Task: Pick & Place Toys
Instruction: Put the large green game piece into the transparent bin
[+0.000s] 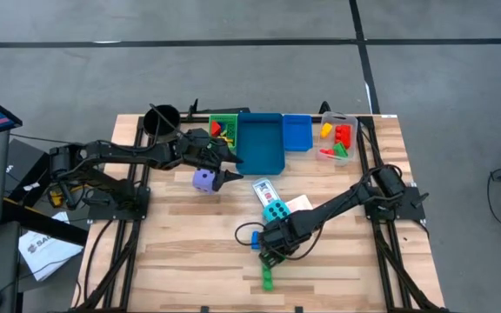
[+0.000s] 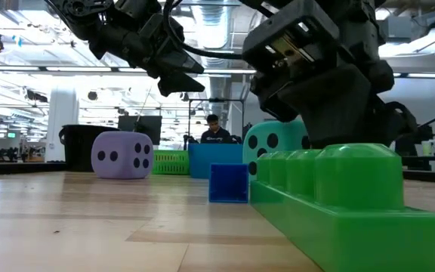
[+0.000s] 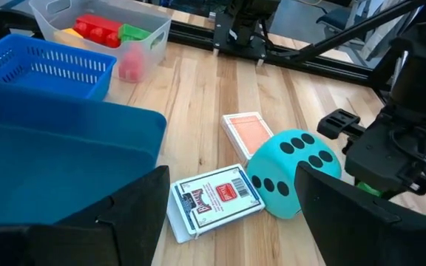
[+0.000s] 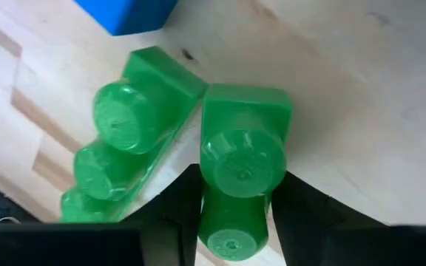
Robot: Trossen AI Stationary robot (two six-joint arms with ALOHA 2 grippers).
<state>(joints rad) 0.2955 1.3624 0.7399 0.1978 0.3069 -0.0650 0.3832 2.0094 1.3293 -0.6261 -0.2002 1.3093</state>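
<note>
My right gripper (image 4: 235,185) points steeply down near the table's front middle (image 1: 272,250) and is shut on a small green brick (image 4: 241,159). A longer green brick (image 4: 117,140) lies right beside it, and a blue brick (image 4: 128,15) lies just beyond. The cyan dotted die (image 3: 294,174), a card box (image 3: 217,198) and a second card (image 3: 246,133) box rest on the wood at mid-table. The purple die (image 1: 203,180) sits by my left gripper (image 1: 232,168), which hovers open with nothing between its fingers. My right gripper pinches the small green brick by its two opposite sides (image 4: 210,207) between its two fingers. The fingers (image 4: 176,203) come from above, pointing steeply down, and lie across the brick. The brick is studs up, close beside the longer green brick; I cannot tell whether it is off the wood.
Along the far edge stand a black cup (image 1: 162,117), a green bin (image 1: 224,129), a blue tray (image 1: 261,143), a blue basket (image 1: 297,132) and a clear bin (image 1: 337,139) with red, yellow and green bricks. A person sits far off in the room (image 2: 215,130).
</note>
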